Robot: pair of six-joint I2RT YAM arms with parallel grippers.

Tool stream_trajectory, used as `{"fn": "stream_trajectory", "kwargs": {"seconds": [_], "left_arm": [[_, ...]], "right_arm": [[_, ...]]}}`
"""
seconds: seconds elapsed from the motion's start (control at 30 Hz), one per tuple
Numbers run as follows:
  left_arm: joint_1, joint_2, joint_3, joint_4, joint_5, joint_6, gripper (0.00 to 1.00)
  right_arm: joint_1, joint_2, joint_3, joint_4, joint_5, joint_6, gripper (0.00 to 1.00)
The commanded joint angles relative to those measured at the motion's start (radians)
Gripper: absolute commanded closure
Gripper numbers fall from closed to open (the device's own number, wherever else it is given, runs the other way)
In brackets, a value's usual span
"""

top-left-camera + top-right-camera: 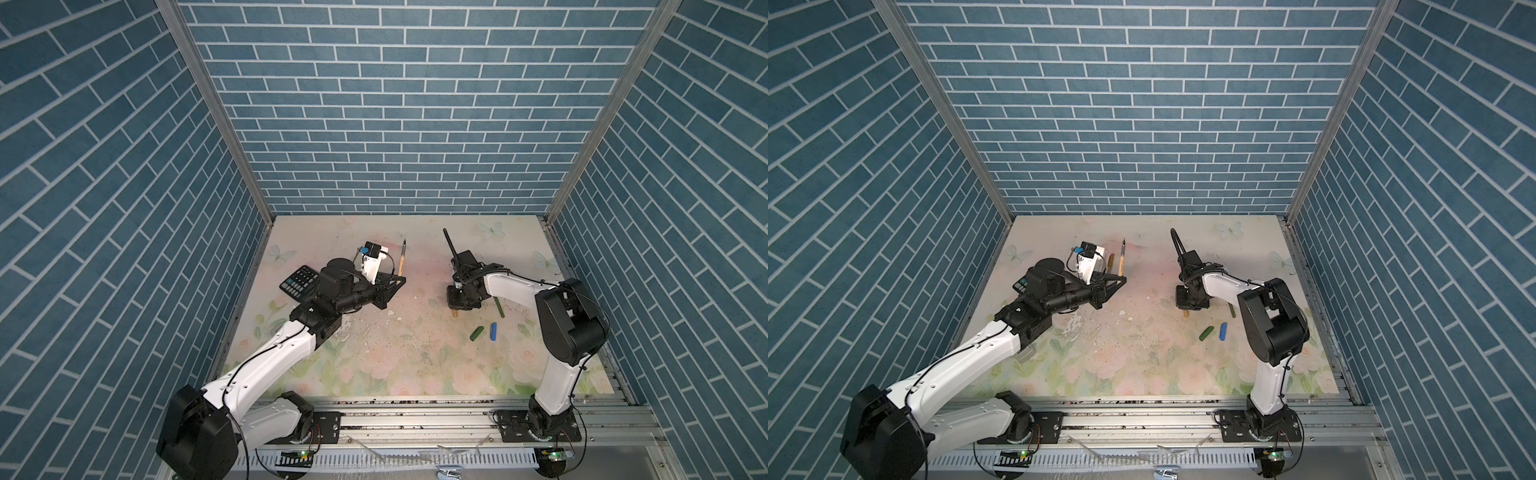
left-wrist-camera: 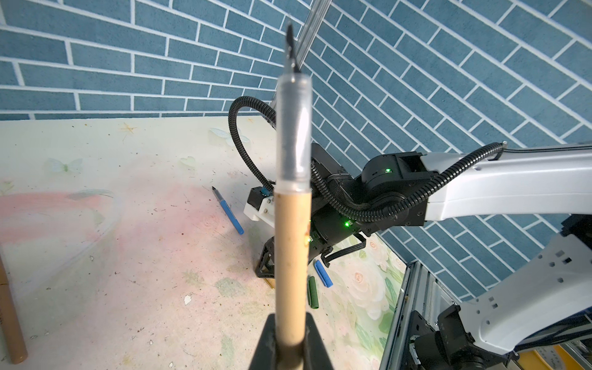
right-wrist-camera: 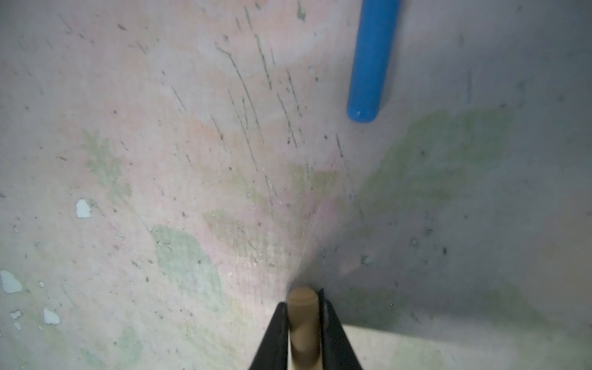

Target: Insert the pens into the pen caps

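alignment mattered most. left gripper (image 2: 290, 323) clamped the gold-brown pen (image 2: 293, 250), tip up and pointing far; right gripper (image 3: 304, 307) pinched a gold-brown cap (image 3: 302, 299) low at the table (image 3: 128, 160), right of centre. cap needed lifting, mouth squared to the tip, then a slow push.

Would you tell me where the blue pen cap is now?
In both top views, the blue pen cap lies right of centre on the table, beside the dark green cap.
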Motion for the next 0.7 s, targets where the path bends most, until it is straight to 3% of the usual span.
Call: {"fn": "stream_trajectory", "kwargs": {"seconds": [0.0, 0.33, 0.53, 0.67], "left_arm": [[-0.004, 0.003, 0.023, 0.01, 0.005, 0.011, 1.0], [-0.004, 0.008, 0.023, 0.009, 0.006, 0.014, 1.0], [-0.004, 0.016, 0.023, 0.019, 0.01, 0.013, 1.0], [-0.01, 0.016, 0.01, 0.05, 0.009, 0.014, 1.0]], "right_arm": [[0.007, 0.039, -0.001, -0.04, 0.054, -0.015, 0.8], [0.03, 0.009, 0.003, -0.015, 0.088, 0.016, 0.85], [0.029, -0.197, -0.062, 0.095, 0.092, 0.042, 0.87], [0.032, -0.415, -0.18, 0.297, 0.075, 0.084, 0.87]]}}
